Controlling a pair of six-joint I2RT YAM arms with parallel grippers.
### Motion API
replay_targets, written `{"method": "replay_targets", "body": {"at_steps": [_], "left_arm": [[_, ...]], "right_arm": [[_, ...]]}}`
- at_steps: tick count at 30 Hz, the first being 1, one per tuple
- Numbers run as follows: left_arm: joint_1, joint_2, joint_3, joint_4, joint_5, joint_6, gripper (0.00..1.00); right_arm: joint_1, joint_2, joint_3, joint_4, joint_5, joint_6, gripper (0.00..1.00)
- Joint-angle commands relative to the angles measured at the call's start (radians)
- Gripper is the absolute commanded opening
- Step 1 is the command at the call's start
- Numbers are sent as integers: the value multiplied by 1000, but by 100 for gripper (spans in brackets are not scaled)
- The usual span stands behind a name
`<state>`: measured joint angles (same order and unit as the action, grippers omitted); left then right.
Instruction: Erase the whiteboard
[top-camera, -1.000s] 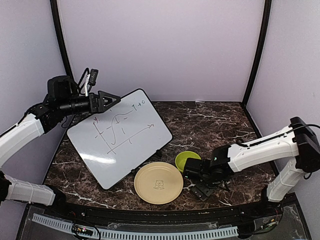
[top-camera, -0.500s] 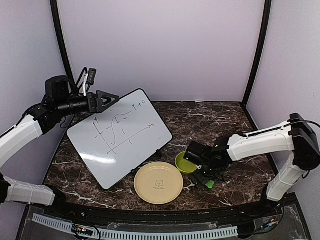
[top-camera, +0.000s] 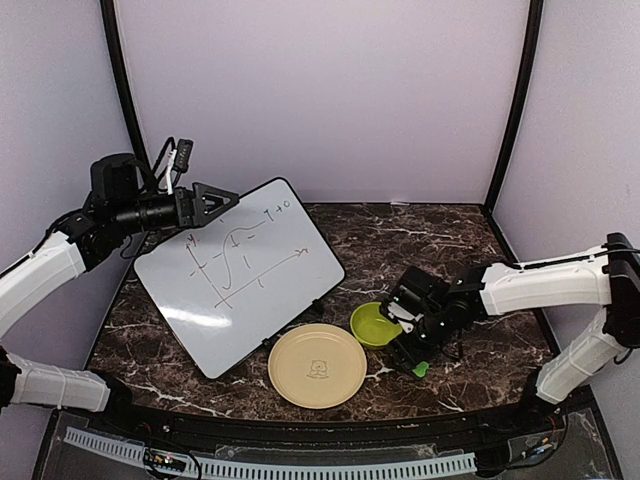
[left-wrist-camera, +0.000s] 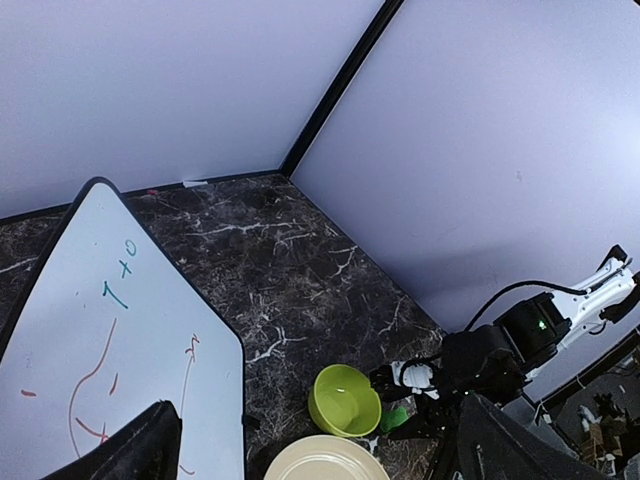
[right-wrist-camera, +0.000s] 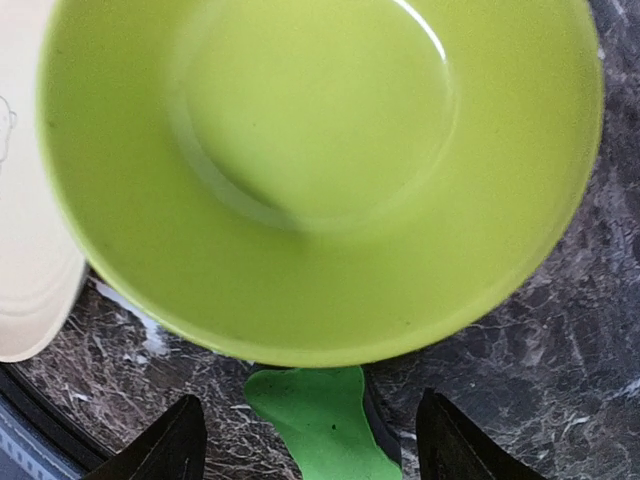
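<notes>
The whiteboard (top-camera: 240, 275) lies tilted on the left of the table, with red and green graph lines on it; it also shows in the left wrist view (left-wrist-camera: 100, 330). My left gripper (top-camera: 228, 200) hovers open and empty over its far left corner. A small green eraser with a black underside (top-camera: 420, 368) lies on the table, close to a lime bowl (right-wrist-camera: 320, 170). My right gripper (right-wrist-camera: 310, 450) is low over the table and open, with a finger on each side of the eraser (right-wrist-camera: 325, 425), not touching it.
A round beige plate (top-camera: 317, 365) lies at the front centre, touching the lime bowl (top-camera: 373, 323). The whiteboard's near corner sits close to the plate. Purple walls enclose the dark marble table (top-camera: 440, 250). My right arm (left-wrist-camera: 490, 360) shows in the left wrist view.
My right gripper has shifted a little and turned, and the green eraser now shows. The left arm and the whiteboard have stayed still.
</notes>
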<state>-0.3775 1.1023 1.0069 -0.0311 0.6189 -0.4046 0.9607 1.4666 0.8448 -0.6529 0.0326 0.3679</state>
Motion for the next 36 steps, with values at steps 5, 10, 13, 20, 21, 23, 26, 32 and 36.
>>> {"method": "replay_targets", "body": {"at_steps": [5, 10, 13, 20, 21, 23, 26, 32, 36], "left_arm": [[6, -6, -17, 49, 25, -6, 99], [6, 7, -19, 72, 35, -13, 99], [6, 8, -23, 78, 38, -17, 99], [6, -2, -23, 61, 25, -10, 99], [6, -2, -23, 56, 22, -10, 99], [7, 1, -19, 46, 14, -12, 99], [8, 12, 6, 0, -8, -12, 99], [78, 39, 116, -185, -111, 19, 99], [270, 60, 164, -245, -79, 21, 99]], "right_arm": [[13, 71, 14, -53, -5, -8, 71], [13, 42, 27, -95, 7, -3, 65], [13, 41, 20, -95, -3, -5, 58], [13, 58, 17, -90, -16, -11, 40], [13, 58, 17, -90, -18, -12, 39], [13, 60, 17, -88, -16, -10, 36], [13, 53, 19, -82, -15, -11, 31], [12, -18, 26, -80, -9, -8, 21], [13, -105, 63, -71, -50, -25, 19]]}}
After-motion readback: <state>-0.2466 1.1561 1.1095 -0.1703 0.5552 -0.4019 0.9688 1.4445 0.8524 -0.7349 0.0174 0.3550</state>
